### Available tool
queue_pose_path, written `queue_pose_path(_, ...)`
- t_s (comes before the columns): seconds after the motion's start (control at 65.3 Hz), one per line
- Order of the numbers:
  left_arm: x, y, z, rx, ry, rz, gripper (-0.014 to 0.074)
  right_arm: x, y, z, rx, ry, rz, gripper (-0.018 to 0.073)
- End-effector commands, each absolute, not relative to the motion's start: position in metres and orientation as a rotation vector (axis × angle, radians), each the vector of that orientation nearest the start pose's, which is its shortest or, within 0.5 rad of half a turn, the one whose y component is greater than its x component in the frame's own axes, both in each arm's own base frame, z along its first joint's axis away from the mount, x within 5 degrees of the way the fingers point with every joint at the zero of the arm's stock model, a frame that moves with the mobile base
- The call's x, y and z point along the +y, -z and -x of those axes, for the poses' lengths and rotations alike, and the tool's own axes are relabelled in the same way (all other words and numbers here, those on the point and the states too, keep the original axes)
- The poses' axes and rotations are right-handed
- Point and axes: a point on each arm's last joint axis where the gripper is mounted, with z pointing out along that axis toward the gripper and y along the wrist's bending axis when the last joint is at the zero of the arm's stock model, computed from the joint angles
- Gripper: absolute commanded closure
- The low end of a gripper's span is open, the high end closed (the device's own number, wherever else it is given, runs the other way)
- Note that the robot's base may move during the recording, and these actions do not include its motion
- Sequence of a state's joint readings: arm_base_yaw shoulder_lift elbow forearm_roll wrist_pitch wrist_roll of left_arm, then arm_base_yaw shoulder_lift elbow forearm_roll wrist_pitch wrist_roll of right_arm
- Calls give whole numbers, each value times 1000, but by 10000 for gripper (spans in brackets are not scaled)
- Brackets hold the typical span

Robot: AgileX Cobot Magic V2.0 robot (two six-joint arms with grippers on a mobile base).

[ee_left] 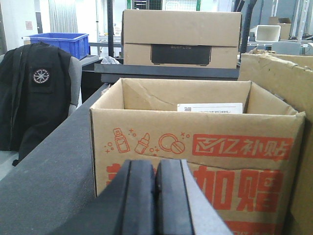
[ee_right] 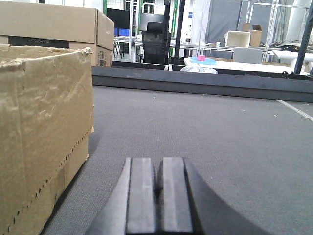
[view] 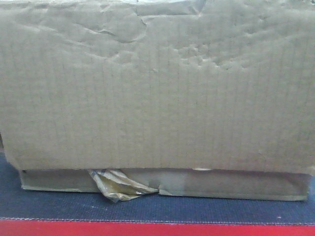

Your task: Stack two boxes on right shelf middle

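Observation:
A large plain cardboard box [view: 157, 83] fills the front view, resting on a dark grey mat; torn tape [view: 118, 186] hangs at its lower flap. It also shows in the right wrist view [ee_right: 41, 132] at the left, and at the right edge of the left wrist view [ee_left: 288, 73]. An open cardboard box with red print [ee_left: 195, 147] stands right before my left gripper [ee_left: 156, 169], which is shut and empty. My right gripper [ee_right: 157, 166] is shut and empty, low over the grey mat, to the right of the plain box.
A closed brown box [ee_left: 181, 39] sits on a dark ledge behind the printed box; it also shows in the right wrist view [ee_right: 54, 24]. A black jacket on a chair [ee_left: 39, 93] and a blue bin [ee_left: 61, 43] are at the left. Grey mat [ee_right: 220, 132] spreads rightward.

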State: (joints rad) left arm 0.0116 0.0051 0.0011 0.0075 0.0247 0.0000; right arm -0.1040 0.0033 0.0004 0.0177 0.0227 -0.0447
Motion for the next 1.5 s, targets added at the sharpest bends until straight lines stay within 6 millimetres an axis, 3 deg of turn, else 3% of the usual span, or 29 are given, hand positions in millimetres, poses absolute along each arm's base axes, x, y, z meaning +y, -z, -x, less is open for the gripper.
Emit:
queue_pose_path(0.0,1,-213,-56,1490,-16,7,707,-6,-213,-56,1491,105,-66,721)
queue_pose_path(0.322,1,-213,-56,1490,-16,7,707,-6,-213,-56,1491,105,-66,721)
queue_pose_path(0.475,1,-220,-55,1412,-8,14,707,-6,-213,-56,1491,105,-66,721)
queue_pose_path(0.705,0,-283,-38,1415,17,28,707,-6,-213,-56,1491,105,-66,721)
queue_pose_path(0.812,1,-320,-39,1552,-12,11,707,-6,-213,-56,1491,105,-66,721)
queue_pose_path(0.98,1,-364,-70,1850,-17,12,707,-6,-213,-56,1491,105,-66,721)
queue_pose_path(1.118,2,-382,-109,2034,-9,15,707,-6,-213,-56,1491,105,-66,721)
queue_pose_path(1.486,-1,-384,-201,2235,83,51,707,-6,-213,-56,1491,105,-66,721)
